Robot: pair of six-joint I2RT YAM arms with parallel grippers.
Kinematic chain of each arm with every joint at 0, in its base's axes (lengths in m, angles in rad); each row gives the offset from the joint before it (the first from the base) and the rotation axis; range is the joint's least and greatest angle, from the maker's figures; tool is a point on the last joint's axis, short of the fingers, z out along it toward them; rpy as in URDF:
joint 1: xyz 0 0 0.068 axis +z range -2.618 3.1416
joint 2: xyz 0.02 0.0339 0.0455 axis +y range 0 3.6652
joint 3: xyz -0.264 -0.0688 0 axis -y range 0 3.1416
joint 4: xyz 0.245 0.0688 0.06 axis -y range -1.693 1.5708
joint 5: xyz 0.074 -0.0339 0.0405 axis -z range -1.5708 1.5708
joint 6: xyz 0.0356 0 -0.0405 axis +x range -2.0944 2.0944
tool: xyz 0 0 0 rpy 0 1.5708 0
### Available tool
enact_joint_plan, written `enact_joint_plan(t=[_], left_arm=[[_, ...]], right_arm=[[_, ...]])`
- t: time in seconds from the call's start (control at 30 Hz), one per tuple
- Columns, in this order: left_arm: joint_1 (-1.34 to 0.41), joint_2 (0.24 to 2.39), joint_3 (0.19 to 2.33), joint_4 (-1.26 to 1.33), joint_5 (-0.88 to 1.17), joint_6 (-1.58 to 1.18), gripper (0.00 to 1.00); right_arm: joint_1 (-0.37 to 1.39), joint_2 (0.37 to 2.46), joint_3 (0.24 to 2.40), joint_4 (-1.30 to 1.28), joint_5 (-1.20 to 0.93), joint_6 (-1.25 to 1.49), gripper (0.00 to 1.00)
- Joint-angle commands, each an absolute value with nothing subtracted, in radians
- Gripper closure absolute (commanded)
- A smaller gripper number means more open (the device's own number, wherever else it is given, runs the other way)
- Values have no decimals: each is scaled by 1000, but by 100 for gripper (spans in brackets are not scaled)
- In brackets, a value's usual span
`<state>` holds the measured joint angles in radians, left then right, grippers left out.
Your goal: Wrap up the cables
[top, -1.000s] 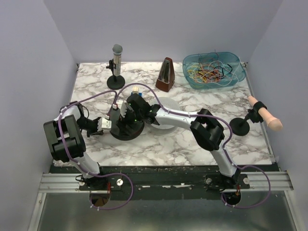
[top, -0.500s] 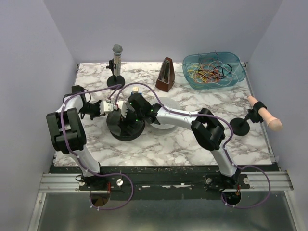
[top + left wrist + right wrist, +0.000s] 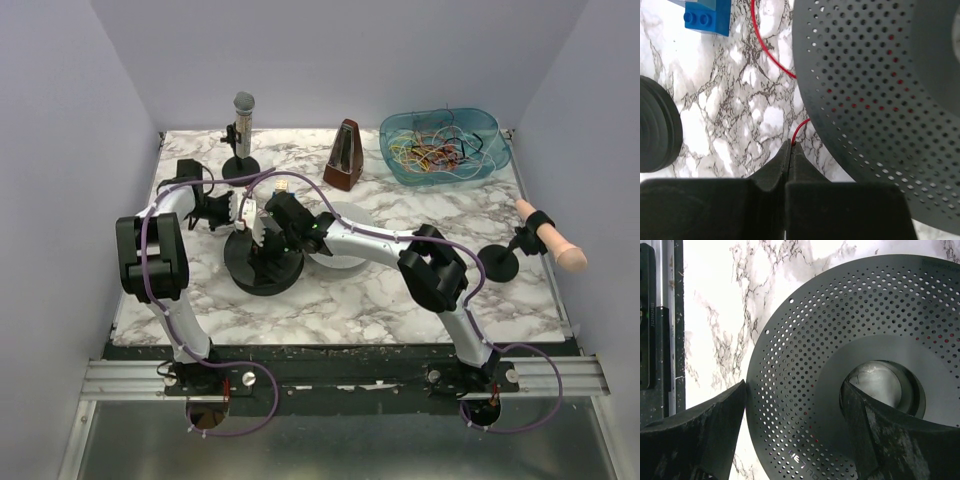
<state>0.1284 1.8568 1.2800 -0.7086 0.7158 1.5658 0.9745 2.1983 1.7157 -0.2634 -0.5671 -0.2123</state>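
Pinching: left gripper [image 3: 790, 150] is clamping the red cable [image 3: 771, 52].
Straddling: right gripper [image 3: 795, 412] is spreading across the black spool [image 3: 790, 405].

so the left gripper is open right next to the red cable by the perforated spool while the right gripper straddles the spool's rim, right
Not quite: the left gripper is shut on the red cable, pinching its end beside the perforated spool, as the left wrist view shows. The right gripper does straddle the spool's rim.

- Even, soft light fell from above; shadows on the marble surface [image 3: 400, 290] were faint.
- Left pincer [image 3: 790, 165] fingers, close to the lens, looked dark and blurred.
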Motion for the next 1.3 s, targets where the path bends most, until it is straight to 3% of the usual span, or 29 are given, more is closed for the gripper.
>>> enact_joint_plan(t=[0.0,0.07,0.2,0.33,0.7,0.9,1.07,1.17,1.2,1.27], left_arm=[[109,1908,1327,-689,756,1539,100],[100,1913,1331,-686,752,1537,100],[91,1898,1330,-667,761,1513,82],[91,1858,1328,-647,770,1477,70],[104,1806,1351,-591,765,1436,39],[113,1758,1353,-558,762,1385,32],[132,1672,1336,-467,767,1154,28],[133,1562,1270,-355,730,920,16],[132,1522,1237,-310,713,851,1],[132,1458,1188,-250,672,722,1]], right_arm=[[979,2207,1746,-341,-585,-227,16],[979,2206,1752,-341,-562,-218,14],[979,2203,1764,-328,-477,-186,10],[977,2189,1767,-302,-404,-173,8],[979,2131,1784,-249,-442,-172,3],[977,2071,1761,-213,-430,-166,1],[956,1971,1720,-201,-379,-130,0],[925,1861,1639,-187,-321,-89,0],[910,1823,1609,-186,-304,-71,0],[861,1729,1530,-183,-269,-23,0]])
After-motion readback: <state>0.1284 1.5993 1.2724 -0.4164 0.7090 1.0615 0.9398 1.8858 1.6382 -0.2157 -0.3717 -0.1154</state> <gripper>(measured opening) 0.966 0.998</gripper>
